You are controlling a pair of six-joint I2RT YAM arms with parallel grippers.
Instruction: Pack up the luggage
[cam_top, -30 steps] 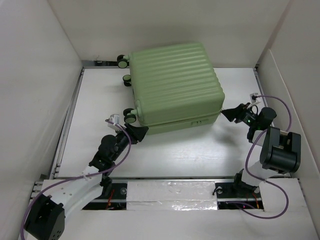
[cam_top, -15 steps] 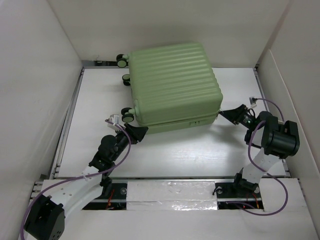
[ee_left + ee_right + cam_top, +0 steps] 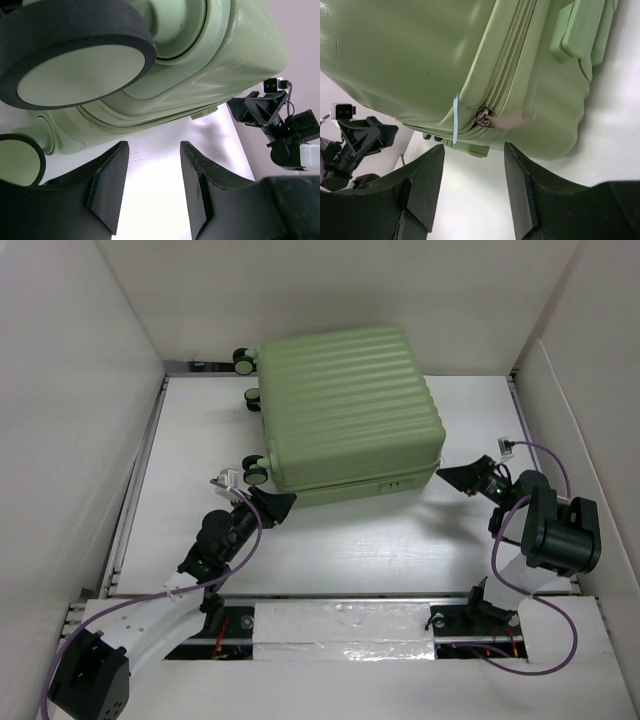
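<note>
A: The luggage lay flat and shut in the middle of the bench, wheels to the left. Packing looked mostly done!

B: Agreed, but the zip slider sat at the near right corner, with a blue sliver poking from the seam. Zipping probably remained.

A: And the left tool was spread and empty, just beside a caster.

B: The right tool was spread too, gripping nothing, facing that slider.

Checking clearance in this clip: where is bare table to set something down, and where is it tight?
Bare table runs left of the luggage and along its front, between the left claw and right claw. It is tight at the luggage's two near corners, where the open claws sit.
</note>
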